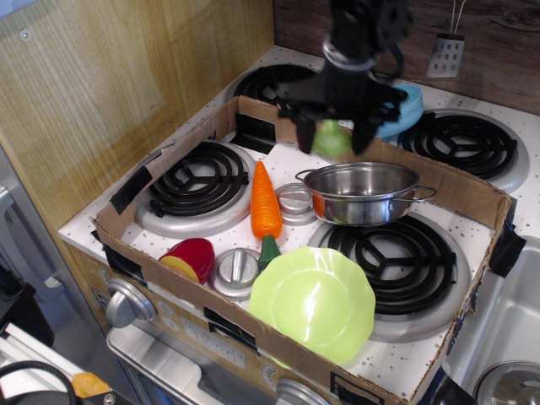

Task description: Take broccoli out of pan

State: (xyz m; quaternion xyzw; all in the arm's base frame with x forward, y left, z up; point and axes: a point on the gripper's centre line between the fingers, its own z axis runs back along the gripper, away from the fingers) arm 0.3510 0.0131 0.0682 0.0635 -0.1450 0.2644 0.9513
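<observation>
Now my pincer (333,135) pinches the small pale-green plastic broccoli (332,140) in the upper middle of the frame, above the round shiny steel pan (364,193). Next, I think, I must carry it sideways and put it down on the worktop (287,160).

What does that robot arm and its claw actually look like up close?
The arm is all black, built of chunky rounded blocks with a pale ring near the wrist. Its gripper is a wide black crossbar with two short black fingers hanging down. It is blurred; I can't make out markings or cables.
</observation>
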